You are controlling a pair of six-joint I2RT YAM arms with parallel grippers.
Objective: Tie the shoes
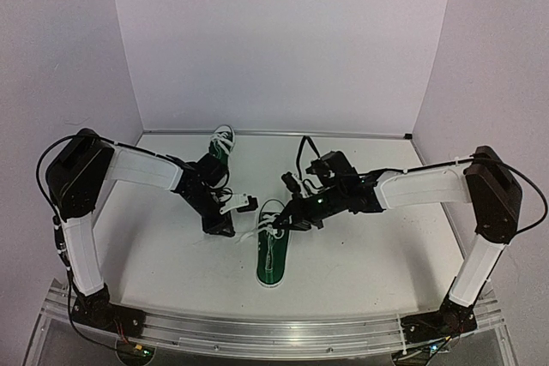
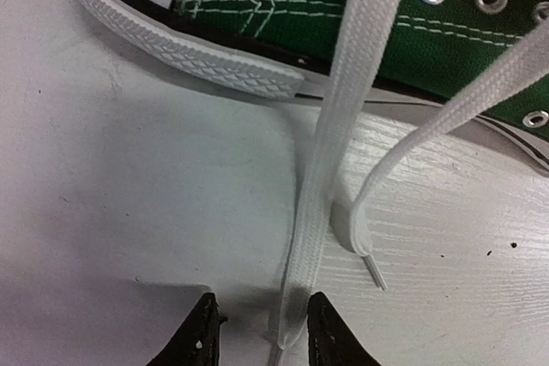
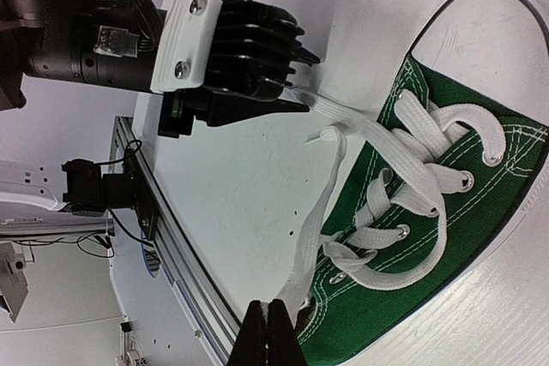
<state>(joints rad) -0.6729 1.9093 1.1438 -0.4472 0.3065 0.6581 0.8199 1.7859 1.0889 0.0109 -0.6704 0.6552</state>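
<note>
One dark green shoe (image 1: 272, 255) lies mid-table with its white toe cap toward the back wall; the other shoe (image 1: 221, 145) stands behind the left arm. My left gripper (image 2: 262, 336) is low over the table beside the near shoe (image 2: 360, 23). It is open, and the end of a flat white lace (image 2: 300, 272) lies between its fingertips, unpinched. A second lace (image 2: 446, 117) folds onto the table close by, its aglet free. My right gripper (image 3: 273, 323) is shut on that second lace (image 3: 310, 255) partway along, next to the shoe's side (image 3: 412, 297). The left gripper (image 3: 302, 83) also shows there.
White walls (image 1: 283, 40) close in the table at the back and both sides. The aluminium rail (image 1: 257, 332) carrying both arm bases runs along the near edge. The right arm's cable (image 1: 302, 153) loops up behind its wrist.
</note>
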